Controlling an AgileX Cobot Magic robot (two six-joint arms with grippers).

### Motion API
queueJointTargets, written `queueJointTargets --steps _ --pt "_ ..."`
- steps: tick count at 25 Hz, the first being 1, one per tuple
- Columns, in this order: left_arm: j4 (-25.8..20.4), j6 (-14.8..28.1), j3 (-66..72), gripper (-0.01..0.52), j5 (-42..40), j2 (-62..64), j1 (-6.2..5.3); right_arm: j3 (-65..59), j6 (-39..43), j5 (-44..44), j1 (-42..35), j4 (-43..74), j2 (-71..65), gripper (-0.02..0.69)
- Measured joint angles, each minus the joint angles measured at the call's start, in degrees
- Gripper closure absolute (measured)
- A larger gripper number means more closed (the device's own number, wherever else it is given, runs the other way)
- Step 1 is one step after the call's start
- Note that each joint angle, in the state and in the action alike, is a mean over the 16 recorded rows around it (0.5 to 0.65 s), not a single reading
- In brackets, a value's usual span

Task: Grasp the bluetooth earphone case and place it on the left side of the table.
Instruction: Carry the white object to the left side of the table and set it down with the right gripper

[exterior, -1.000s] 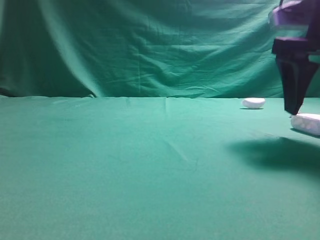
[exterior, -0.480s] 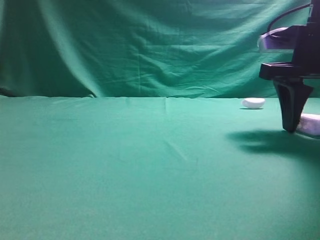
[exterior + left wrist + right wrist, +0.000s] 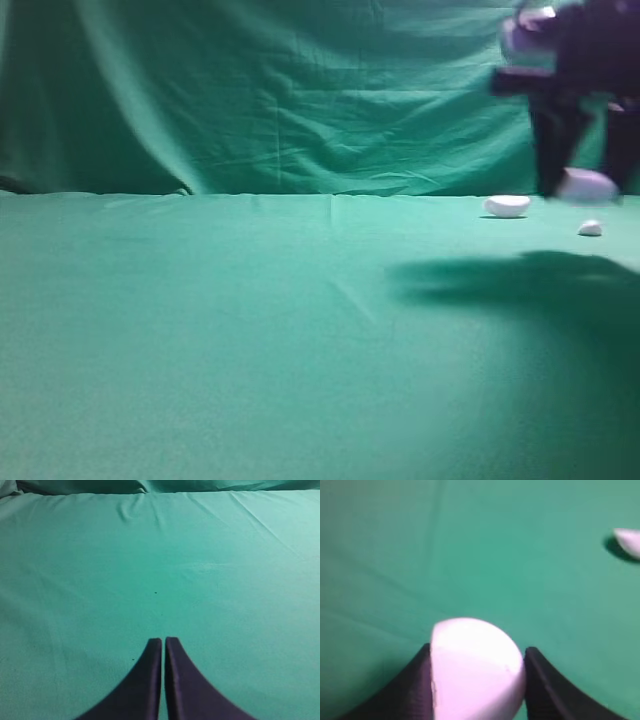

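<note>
My right end effector [image 3: 582, 190] sits at the upper right of the high view, blurred, with its two dark fingers [image 3: 548, 150] pointing down. Between them I pinch the case [image 3: 586, 185], a white rounded shape held clear above the counter [image 3: 250, 330]. In the right wrist view the case [image 3: 476, 667] fills the gap at the bottom centre of the frame, a finger pressed against each of its sides, green cloth beneath it. A broad dark shadow lies on the cloth below and to the left of the end effector in the high view.

On the counter, a white bean-shaped lump [image 3: 507, 206] lies near the back edge, just left of my fingers in the frame. A small white piece [image 3: 590, 229] rests below the held case, apart from it. In the wrist view a white object [image 3: 629, 542] shows at the right edge, cut off by the frame.

My left end effector [image 3: 163, 642] appears at the bottom centre of its own wrist view, the two dark fingers pressed together with only a thin line between them, gripping nothing, over bare creased cloth.
</note>
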State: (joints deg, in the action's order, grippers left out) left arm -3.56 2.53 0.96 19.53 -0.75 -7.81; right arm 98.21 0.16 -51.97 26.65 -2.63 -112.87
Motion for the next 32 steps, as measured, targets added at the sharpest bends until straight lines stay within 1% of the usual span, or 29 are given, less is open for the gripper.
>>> queueJointTargets --steps 5,10,16,22,25,32 --pt "0.0 0.0 0.0 0.514 0.0 0.0 0.00 13.4 -0.7 -0.5 9.2 -0.7 -7.7 0.318" --pt "0.0 0.0 0.0 0.514 0.0 0.0 0.00 22.3 -1.8 1.4 17.5 -0.9 -16.2 0.318" --pt "0.0 0.0 0.0 0.514 0.0 0.0 0.00 26.9 -3.7 5.9 24.2 -1.1 -24.1 0.318" --pt "0.0 0.0 0.0 0.514 0.0 0.0 0.00 27.4 -5.6 10.1 27.3 -1.3 -28.3 0.315" --pt "0.0 0.0 0.0 0.514 0.0 0.0 0.00 27.4 -6.1 11.1 27.8 -1.4 -29.3 0.285" --pt "0.0 0.0 0.0 0.514 0.0 0.0 0.00 27.5 -6.4 10.2 28.0 -1.3 -28.8 0.163"
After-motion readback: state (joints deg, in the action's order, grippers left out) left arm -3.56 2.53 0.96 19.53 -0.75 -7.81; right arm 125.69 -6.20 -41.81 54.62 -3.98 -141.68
